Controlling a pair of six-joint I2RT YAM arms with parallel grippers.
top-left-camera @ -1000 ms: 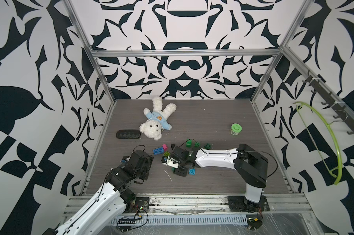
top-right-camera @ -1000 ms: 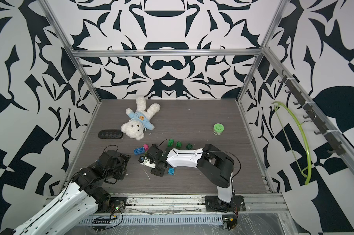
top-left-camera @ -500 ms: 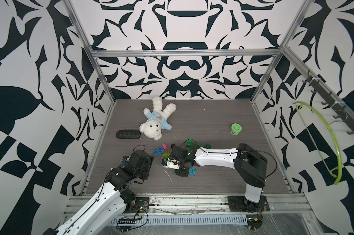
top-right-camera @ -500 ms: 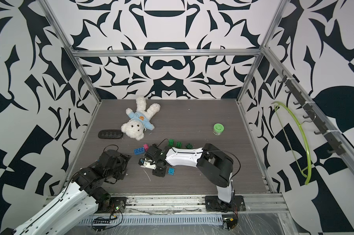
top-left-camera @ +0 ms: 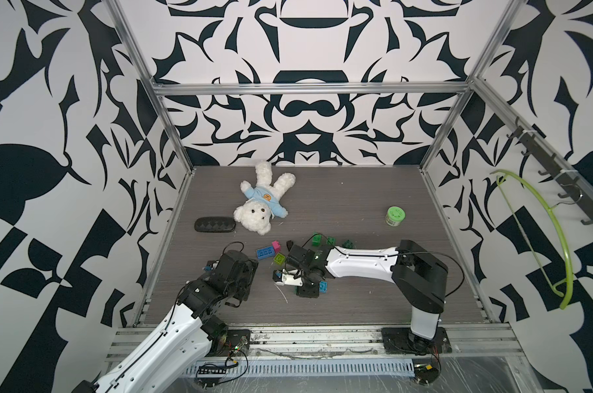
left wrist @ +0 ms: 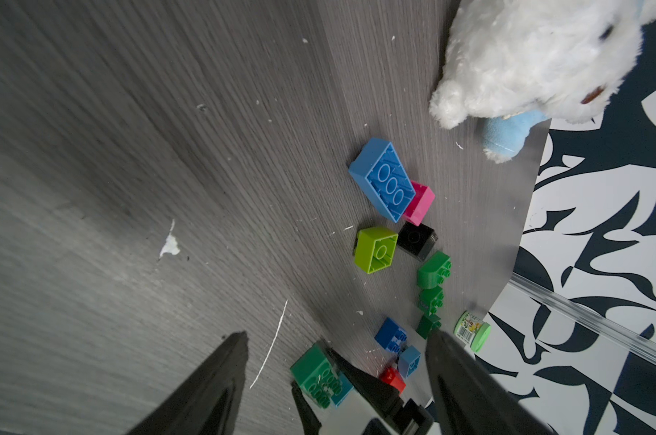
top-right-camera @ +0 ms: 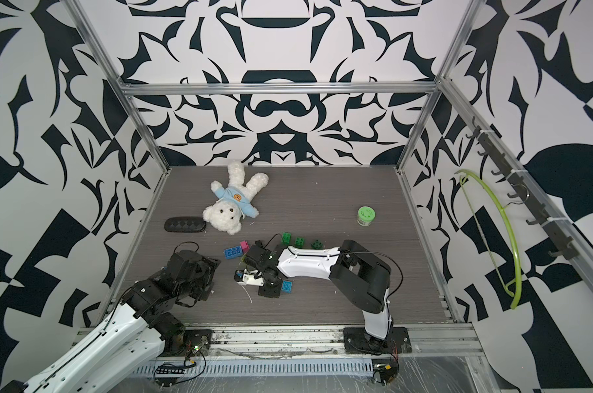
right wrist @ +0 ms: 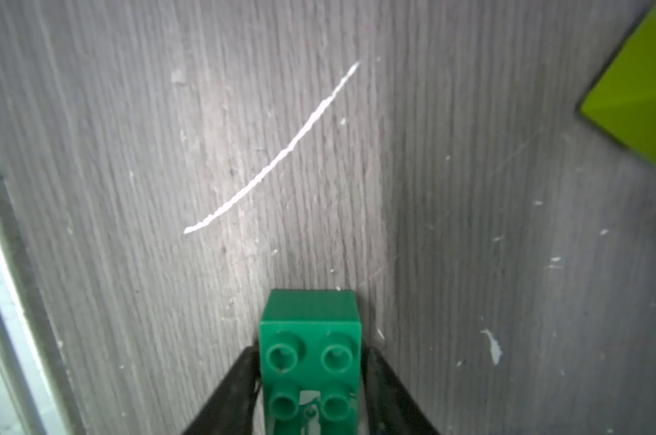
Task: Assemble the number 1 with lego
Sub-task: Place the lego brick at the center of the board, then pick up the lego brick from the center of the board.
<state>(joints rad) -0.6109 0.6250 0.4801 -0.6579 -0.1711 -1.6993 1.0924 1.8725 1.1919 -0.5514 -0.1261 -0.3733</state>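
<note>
Right claw [right wrist: 310, 348] reaches in low over mid bench [top-left-camera: 356, 204], nr the front. Its fingers [right wrist: 240, 380] sit by both flanks of a green brick [right wrist: 310, 320], studs facing the wrist cam. It doesn't look clamped on that brick yet, tho the contact itself is hard to make out. A white thread [right wrist: 273, 162] lies on the bench just past the brick.

Left claw [left wrist: 336, 333] hangs over the near-left part of the bench, jaws wide apart, nothing btwn them.

Rest of the lego is loose around the right arm. Blue brick [top-left-camera: 265, 252] lies studs-down, touching a pink brick [top-left-camera: 275, 245] at its far-right end. Lime brick [top-left-camera: 279, 259] is just near-right of those, also upside down, w/ a black brick [left wrist: 417, 239] beside it. Three green bricks [top-left-camera: 331, 241] sit in a row on the far side of the arm. Light blue brick [top-left-camera: 323, 287] is on its near side.

Teddy [top-left-camera: 261, 204] lies far-left of centre w/ a black case [top-left-camera: 215, 224] left of it. Green-lidded jar [top-left-camera: 395, 216] is far right, well apart from the bricks.
</note>
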